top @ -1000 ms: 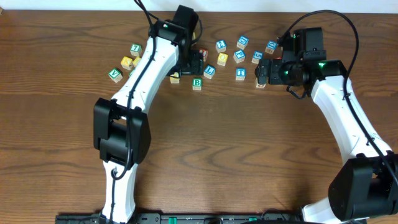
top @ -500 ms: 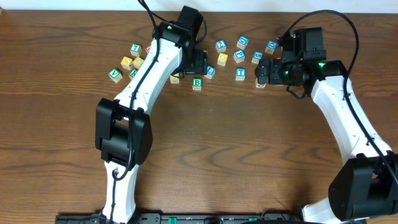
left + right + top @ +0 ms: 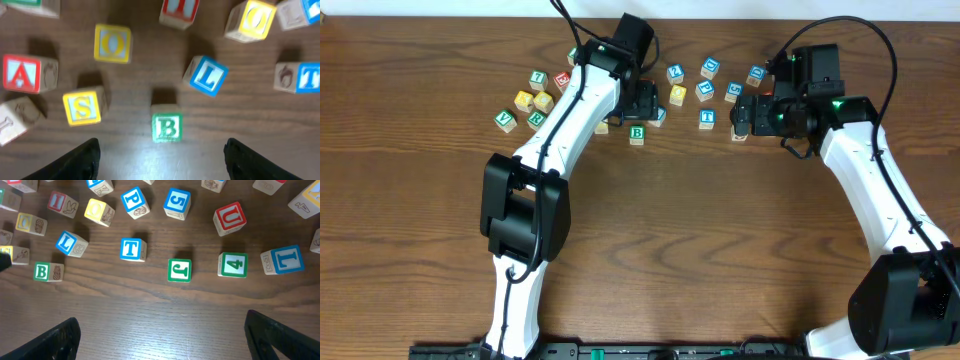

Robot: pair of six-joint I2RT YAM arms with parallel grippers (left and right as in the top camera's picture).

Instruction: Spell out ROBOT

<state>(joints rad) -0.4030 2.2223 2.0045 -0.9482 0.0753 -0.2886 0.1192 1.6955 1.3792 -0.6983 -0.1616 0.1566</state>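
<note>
The left arm (image 3: 555, 130) and right arm (image 3: 865, 170), white with black joints, reach over a brown wood-grain counter (image 3: 650, 250) strewn with small wooden letter cubes. The left wrist view shows two yellow O's, and one each of green B (image 3: 166, 127), blue T (image 3: 310, 77), blue L (image 3: 207, 76), yellow S (image 3: 84, 107) and red A (image 3: 21, 73), besides a few cut off at the edges. The left end effector (image 3: 161, 147) is well open and empty. Its black fingers (image 3: 75, 160) touch nothing, and B lies just ahead of the gap between them. From B, the first O (image 3: 112, 43) lies at 11 o'clock, the second O (image 3: 257, 20) at 1 o'clock and T at 2 o'clock. Overhead, a green cube that seems to read R (image 3: 536, 118) sits in the cluster at 9 o'clock of B, beyond the left arm. The right end effector (image 3: 162, 318) gapes fully and holds nothing, above bare counter at 6 o'clock of a green J (image 3: 179, 270). Each cube is square-edged pale wood with colour-framed letter faces, and some sides are engraved with small pictures.
</note>
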